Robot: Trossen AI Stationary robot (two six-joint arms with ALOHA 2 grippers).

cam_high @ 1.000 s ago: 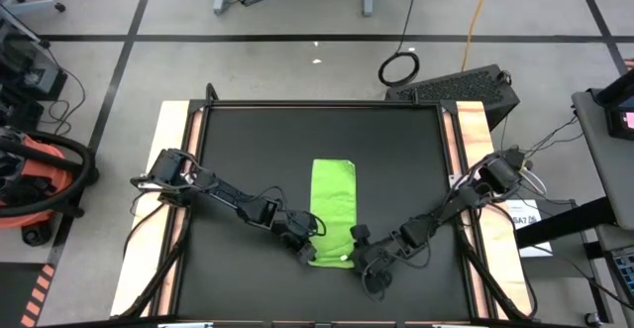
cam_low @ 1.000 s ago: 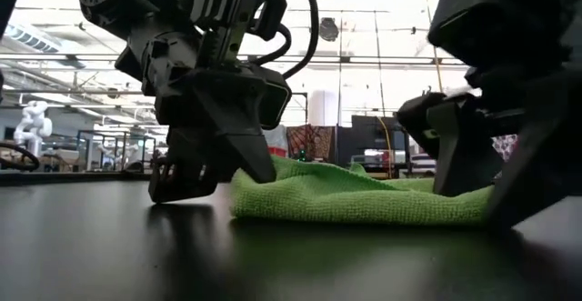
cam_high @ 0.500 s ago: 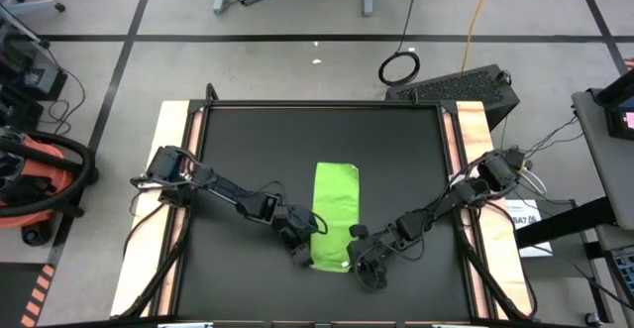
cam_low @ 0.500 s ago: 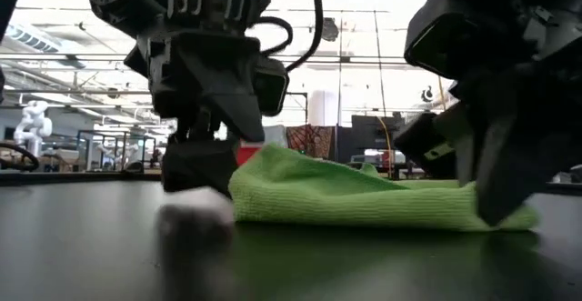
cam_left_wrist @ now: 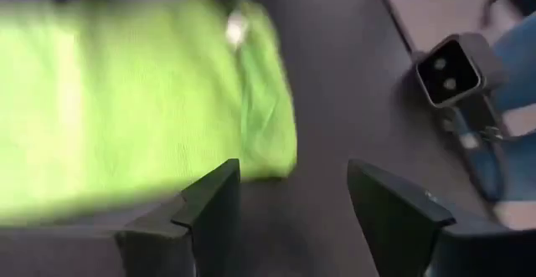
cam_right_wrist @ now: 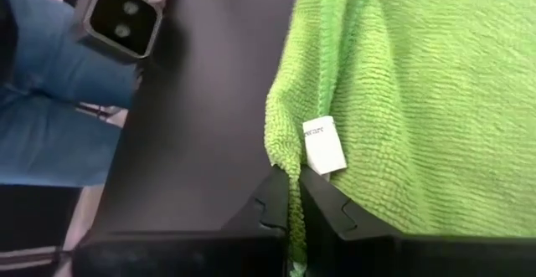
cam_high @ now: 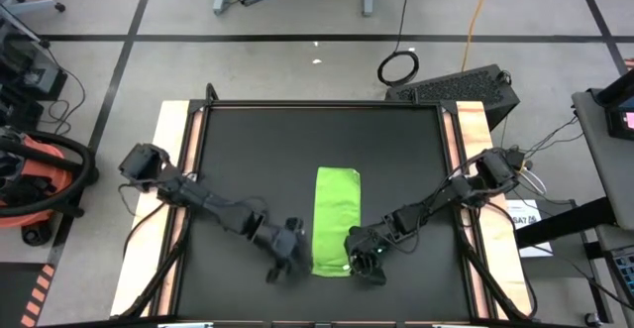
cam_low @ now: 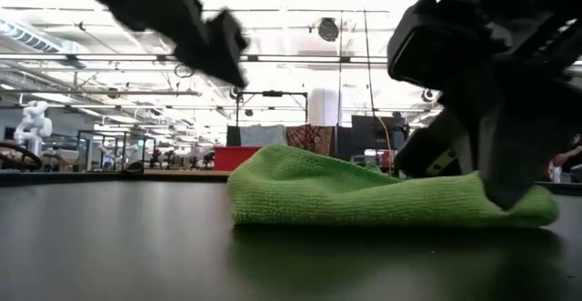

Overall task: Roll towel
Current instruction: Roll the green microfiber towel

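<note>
I've got the towel (cam_high: 335, 221) lying folded in a strip mid-mat (cam_high: 248, 150). My right gripper (cam_right_wrist: 292, 200) is pinched on its near corner edge by the tag (cam_right_wrist: 323, 145); left gripper (cam_left_wrist: 289, 202) is spread, empty, just beside it. It looks thin, floppy and light, so I'd grip both near corners or the roll skews.

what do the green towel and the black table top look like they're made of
The towel: looks like microfibre or terry cloth, soft and matte; fine nubbly ribbing shows, with a small white sewn label at its edge. The table mat: smooth black sheet with a faint sheen, possibly rubber or vinyl; the material cannot be told for sure.
</note>
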